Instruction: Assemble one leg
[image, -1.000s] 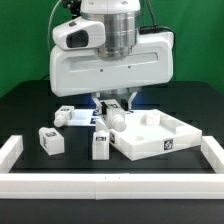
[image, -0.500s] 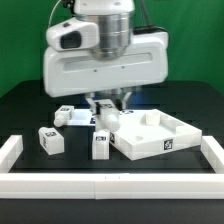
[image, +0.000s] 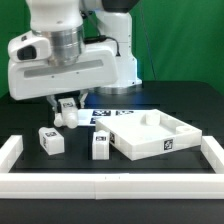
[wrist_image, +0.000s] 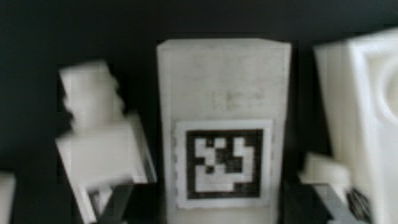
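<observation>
the small white stubby plastic leg (wrist_image: 222, 110) is held by the gripper (image: 67, 107), jaws closed on it. grasping seems done; no further close is called for.

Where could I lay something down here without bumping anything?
Barest: the black table strip between the front white rail and the loose legs. Crowded: behind them, around the gripper and the tray-like part.

tray-like part (image: 140, 149) | marker board (image: 104, 113) behind it | white rail (image: 110, 184) in front
</observation>
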